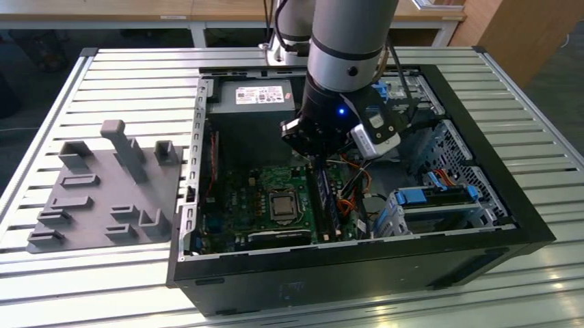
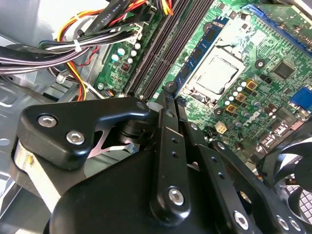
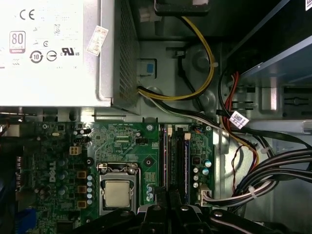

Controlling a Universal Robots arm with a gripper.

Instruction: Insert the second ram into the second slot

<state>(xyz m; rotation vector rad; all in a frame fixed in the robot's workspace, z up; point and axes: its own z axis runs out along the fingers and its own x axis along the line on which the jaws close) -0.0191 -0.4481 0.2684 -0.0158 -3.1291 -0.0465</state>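
Observation:
My gripper (image 1: 315,156) hangs inside the open computer case over the far end of the memory slots (image 2: 161,53). Its black fingers (image 2: 165,146) are shut at the tips, with the end of the second ram between them. The second ram (image 2: 202,51), a thin blue stick, is held above the board, not yet in a slot. It runs away from my gripper (image 2: 169,95) in a straight line. In the first wrist view the second ram (image 3: 169,161) lines up with my gripper (image 3: 170,208). Another bluish stick (image 3: 186,161) stands in a slot.
The processor (image 3: 117,194) lies beside the slots and the power supply (image 1: 256,96) sits at the case's back. Cable bundles (image 3: 253,180) run close on the slots' other side. Blue drive brackets (image 1: 438,198) fill the case's right in the exterior view. A grey fixture plate (image 1: 109,191) lies outside.

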